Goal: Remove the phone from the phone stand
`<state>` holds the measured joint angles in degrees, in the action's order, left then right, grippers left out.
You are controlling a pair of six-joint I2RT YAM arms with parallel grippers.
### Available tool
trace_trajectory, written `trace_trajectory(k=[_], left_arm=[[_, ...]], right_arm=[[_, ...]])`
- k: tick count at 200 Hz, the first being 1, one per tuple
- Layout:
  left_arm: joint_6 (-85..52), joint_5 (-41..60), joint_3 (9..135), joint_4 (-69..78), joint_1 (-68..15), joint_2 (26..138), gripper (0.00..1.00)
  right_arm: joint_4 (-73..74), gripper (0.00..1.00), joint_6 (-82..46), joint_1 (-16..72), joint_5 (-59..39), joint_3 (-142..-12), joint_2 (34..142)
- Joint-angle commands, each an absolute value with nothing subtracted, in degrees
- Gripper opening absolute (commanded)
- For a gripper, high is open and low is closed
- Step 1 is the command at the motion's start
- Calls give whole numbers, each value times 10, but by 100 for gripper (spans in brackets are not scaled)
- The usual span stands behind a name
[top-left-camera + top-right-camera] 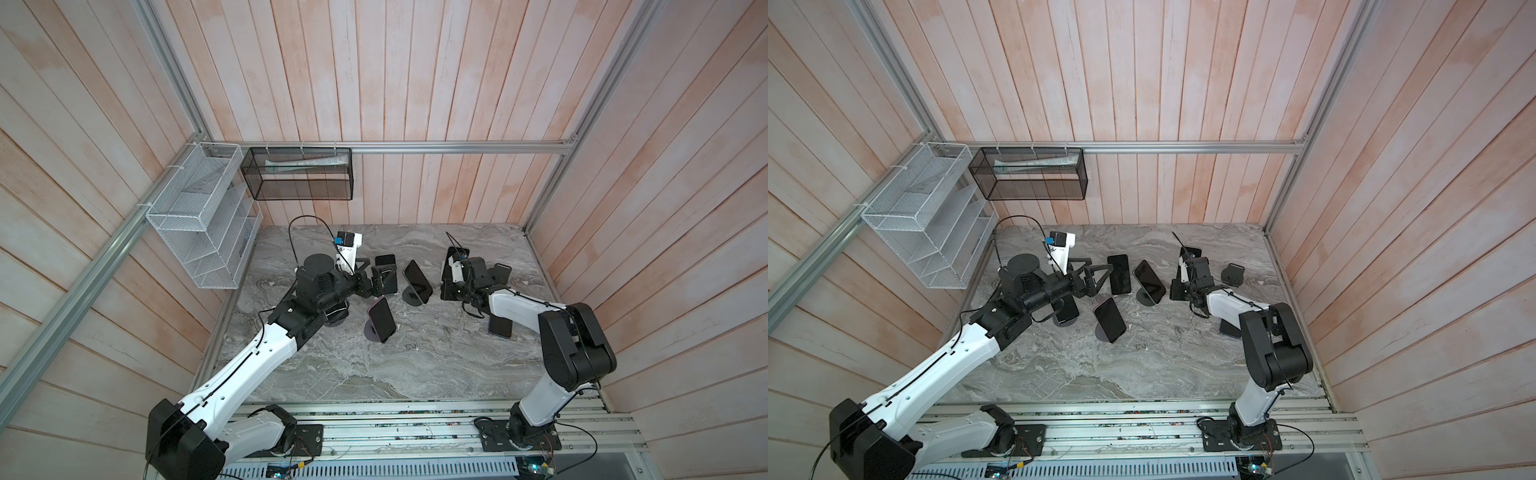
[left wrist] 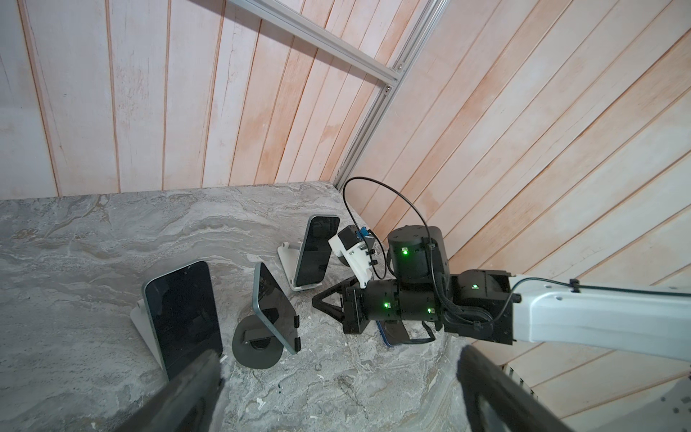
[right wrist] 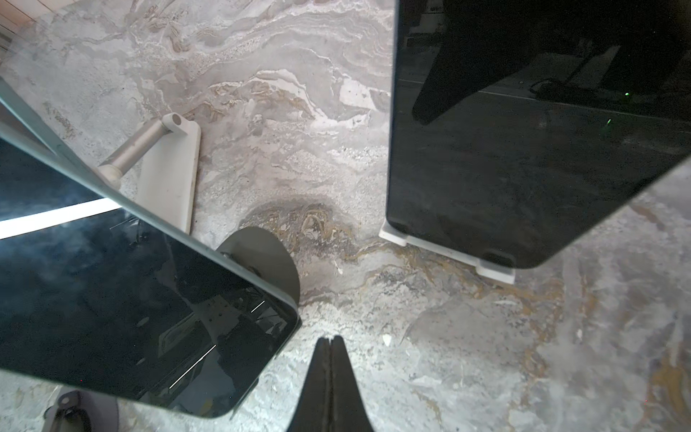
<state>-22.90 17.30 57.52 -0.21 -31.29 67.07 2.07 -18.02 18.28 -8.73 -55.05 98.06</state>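
Observation:
Several dark-screened phones lean on stands on the marble table. One phone (image 2: 183,318) on a white stand (image 2: 144,325) is just ahead of my left gripper (image 2: 336,374), which is open and empty. A second phone (image 2: 275,306) rests on a round dark stand (image 2: 254,348). A third phone (image 3: 523,149) sits on a white stand (image 3: 448,250). My right gripper (image 3: 329,338) is shut on nothing, low over the bare table between those last two phones. In both top views my left gripper (image 1: 376,274) hovers by the back-left phone (image 1: 386,272).
A pink-edged phone (image 1: 382,318) stands on a round base toward the front. Another phone (image 1: 500,326) lies flat under my right arm, and an empty dark stand (image 1: 500,272) sits behind it. Wire baskets (image 1: 199,216) hang on the left wall.

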Motion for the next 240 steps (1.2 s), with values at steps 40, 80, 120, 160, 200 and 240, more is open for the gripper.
trace_trajectory(k=[40, 80, 120, 160, 200, 240], left_arm=[[-220, 166, 568, 0, -315, 666, 100], [-219, 168, 568, 0, -315, 667, 100], [-219, 168, 569, 0, -314, 667, 100], [-220, 171, 568, 0, -314, 668, 100], [-220, 170, 568, 0, -314, 668, 100], [-221, 171, 568, 0, -314, 668, 100]], right_arm=[[12, 0, -180, 196, -65, -590, 1027], [5, 0, -173, 205, -56, -599, 1048], [7, 0, -173, 209, -59, -591, 1048], [3, 0, -170, 216, -64, -588, 1050], [8, 0, -171, 221, -61, -576, 1042], [6, 0, -168, 226, -65, -565, 1033]])
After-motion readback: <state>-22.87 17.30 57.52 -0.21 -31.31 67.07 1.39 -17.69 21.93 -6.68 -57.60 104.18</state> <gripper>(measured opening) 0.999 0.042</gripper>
